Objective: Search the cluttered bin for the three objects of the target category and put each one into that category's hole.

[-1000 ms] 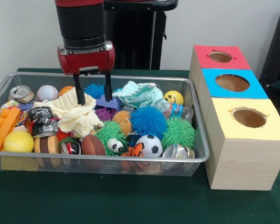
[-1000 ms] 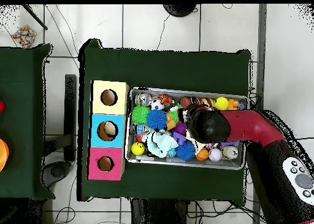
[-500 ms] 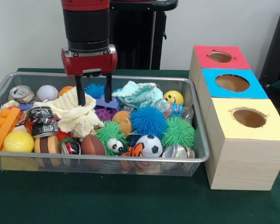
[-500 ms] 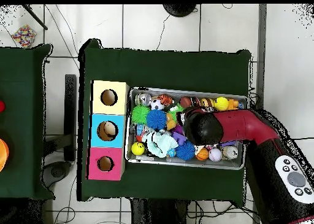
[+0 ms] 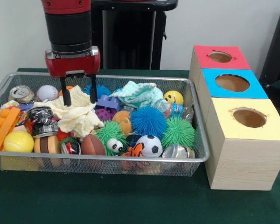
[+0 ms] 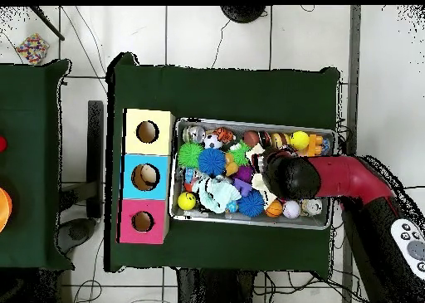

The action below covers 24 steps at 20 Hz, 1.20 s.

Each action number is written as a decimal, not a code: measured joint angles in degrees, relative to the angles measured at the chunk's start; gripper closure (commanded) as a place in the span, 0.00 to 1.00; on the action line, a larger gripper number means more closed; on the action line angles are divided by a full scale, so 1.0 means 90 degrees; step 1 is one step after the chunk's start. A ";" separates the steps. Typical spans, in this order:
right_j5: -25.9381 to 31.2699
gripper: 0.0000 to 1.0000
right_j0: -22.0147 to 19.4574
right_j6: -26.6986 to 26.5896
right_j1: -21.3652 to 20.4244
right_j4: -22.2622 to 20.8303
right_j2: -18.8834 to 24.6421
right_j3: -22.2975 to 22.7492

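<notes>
My gripper hangs open over the left half of the wire bin, its two black fingers just above a crumpled cream cloth, with nothing between them. A teal cloth lies to its right. Around them are a baseball, a soccer ball, a yellow ball, a smiley ball, a blue spiky ball and a crushed can. In the overhead view the arm hides the fingers.
A wooden box stands right of the bin with a red hole, a blue hole and a yellow hole. An orange brick rests at the bin's left end. In the overhead view the box lies left of the bin.
The gripper has moved left in the front view and slightly down, from above the cream cloth's right edge to farther left over it. It stays open and empty.
</notes>
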 measured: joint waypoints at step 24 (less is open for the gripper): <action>0.0496 0.00 -0.0745 -0.0004 0.0785 0.0704 0.0949 0.0680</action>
